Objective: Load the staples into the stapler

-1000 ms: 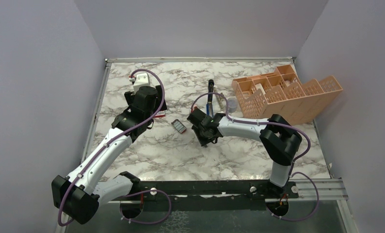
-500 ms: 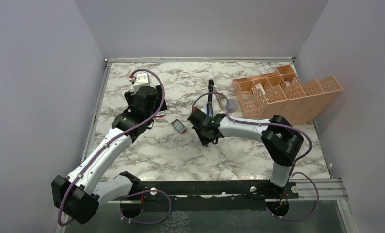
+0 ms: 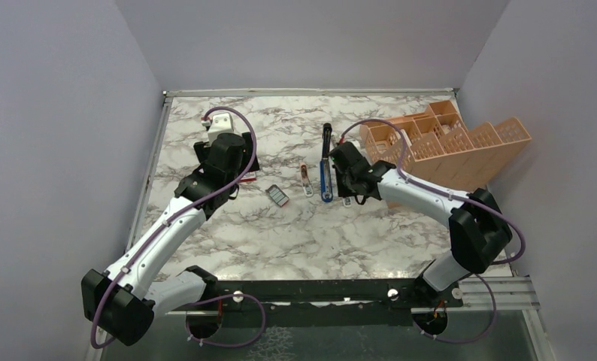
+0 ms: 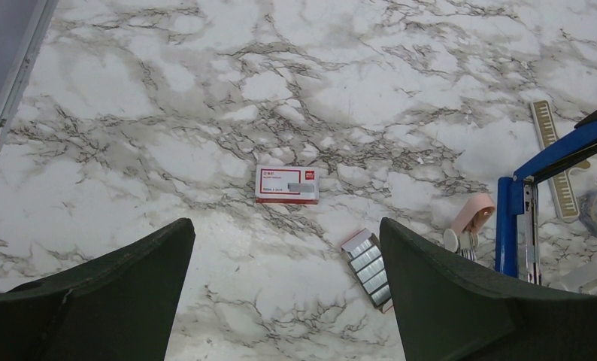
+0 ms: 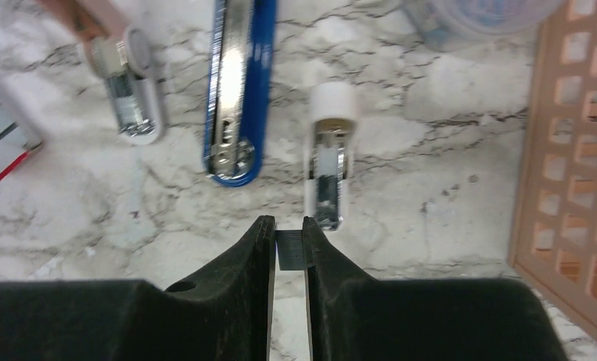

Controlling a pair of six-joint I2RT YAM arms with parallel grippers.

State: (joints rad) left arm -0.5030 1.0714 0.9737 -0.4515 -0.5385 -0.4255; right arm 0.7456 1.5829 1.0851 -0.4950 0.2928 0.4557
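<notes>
The blue stapler (image 3: 325, 162) lies open mid-table, its metal channel facing up in the right wrist view (image 5: 239, 83). My right gripper (image 3: 350, 197) is just right of the stapler's near end. In its wrist view (image 5: 289, 233) it is shut on a small grey strip of staples (image 5: 292, 252). The dark tray of staples (image 3: 279, 195) lies left of the stapler, with several strips showing in the left wrist view (image 4: 369, 267). The red-and-white box (image 4: 286, 184) lies beyond my open, empty left gripper (image 4: 286, 226), which hovers above the table (image 3: 234, 180).
A pink-and-white clip-like piece (image 3: 305, 180) lies left of the stapler, and a white one (image 5: 329, 162) lies right of it. A thin metal strip (image 4: 555, 162) and a clear cup (image 5: 476, 15) lie further back. An orange lattice basket (image 3: 446, 147) stands at the right.
My right arm has swung from beside the staple tray to the right of the stapler, uncovering the stapler and the pink-and-white piece. My left arm has not moved.
</notes>
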